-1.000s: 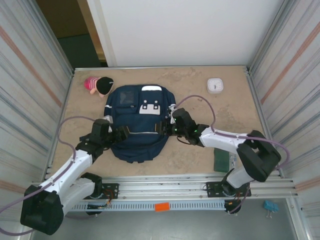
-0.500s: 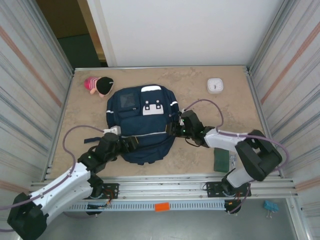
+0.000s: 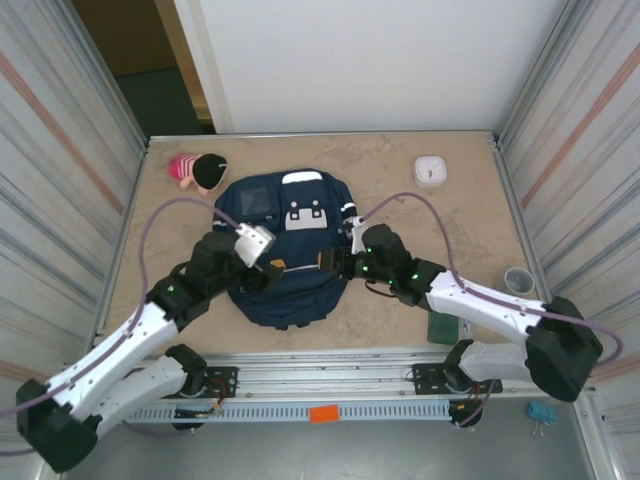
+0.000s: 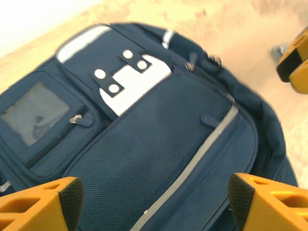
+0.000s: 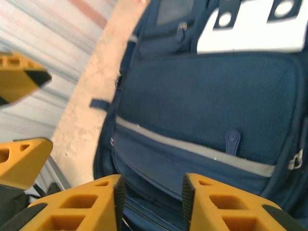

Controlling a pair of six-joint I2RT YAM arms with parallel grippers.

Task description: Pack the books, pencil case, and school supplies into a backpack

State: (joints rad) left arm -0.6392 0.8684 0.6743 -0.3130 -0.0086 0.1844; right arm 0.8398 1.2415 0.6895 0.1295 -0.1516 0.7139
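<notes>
My left gripper gapes wide and empty, the backpack at twelve o'clock. My right gripper is half-narrowed; I cannot tell its hold.

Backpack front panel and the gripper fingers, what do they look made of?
Backpack: navy woven fabric, likely nylon or polyester; the front panel shows a fine mesh texture, matte, with a grey stripe that may be reflective. Left gripper fingers: yellow-orange hard plastic, matte, possibly printed, with dark pads.

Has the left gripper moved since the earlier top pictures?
Yes. The left gripper went right, toward the side of the white square device, from beside the left edge of the backpack to above its front.
</notes>
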